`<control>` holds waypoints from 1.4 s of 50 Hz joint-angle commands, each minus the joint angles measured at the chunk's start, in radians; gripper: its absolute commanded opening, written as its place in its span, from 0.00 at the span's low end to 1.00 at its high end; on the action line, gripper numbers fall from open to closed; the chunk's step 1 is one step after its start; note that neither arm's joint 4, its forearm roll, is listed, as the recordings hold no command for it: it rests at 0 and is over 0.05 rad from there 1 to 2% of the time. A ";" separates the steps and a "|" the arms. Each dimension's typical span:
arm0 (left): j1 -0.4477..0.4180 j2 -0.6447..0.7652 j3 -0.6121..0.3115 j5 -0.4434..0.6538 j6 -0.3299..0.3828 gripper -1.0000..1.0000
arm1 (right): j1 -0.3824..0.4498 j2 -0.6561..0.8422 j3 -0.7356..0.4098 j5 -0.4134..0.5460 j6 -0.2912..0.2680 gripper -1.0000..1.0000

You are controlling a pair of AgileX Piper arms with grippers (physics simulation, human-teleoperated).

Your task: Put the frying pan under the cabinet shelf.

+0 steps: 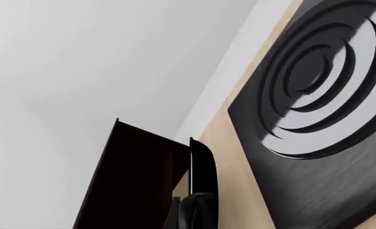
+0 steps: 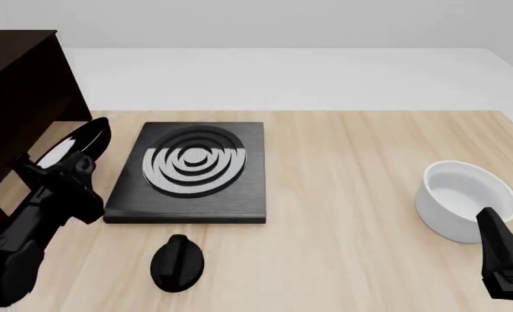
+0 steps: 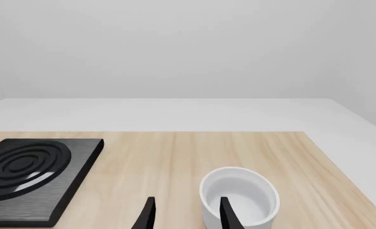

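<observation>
At the far left of the front view stands the cabinet shelf (image 2: 17, 97), a dark, boxy unit whose low gap opens toward the table (image 2: 360, 182). Just beside it the left gripper (image 2: 65, 170) carries the frying pan (image 2: 78, 144) by the handle, the pan tilted steeply so its glossy inside faces up and out — it is off the table and not yet under the shelf. The left claw appears clenched on the handle, though the fingers themselves are hard to make out in either view; the left wrist camera shows the pan's rim edge-on (image 1: 200, 164) against the cabinet's side.

Next along lies the flat stove plate (image 2: 191, 172) with its grey rings, and nearer the camera a small black knob (image 2: 178, 262). Well apart, toward the right edge, sits the white bowl (image 2: 464, 198), with the right gripper (image 2: 508, 260) idle near it, its jaws spread apart and holding nothing.

The risk from here is likely at the opening: a pan held this steeply could strike the shelf's front edge or side panel rather than slide into the gap, and a knock there might twist the thin handle in the grip or spill the pan onto the table. Levelling it before moving in would seem the safer course.
</observation>
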 commanded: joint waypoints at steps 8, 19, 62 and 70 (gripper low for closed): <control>0.006 0.047 -0.060 -0.016 0.014 0.00 | 0.000 0.000 0.000 0.000 0.000 1.00; 0.016 0.058 -0.074 -0.016 0.017 0.00 | 0.000 0.000 0.000 0.000 0.000 1.00; 0.106 0.124 -0.103 -0.016 0.042 0.00 | 0.000 0.000 0.000 0.000 0.000 1.00; 0.124 0.141 -0.112 -0.016 0.045 0.00 | 0.000 0.000 0.000 0.000 0.000 1.00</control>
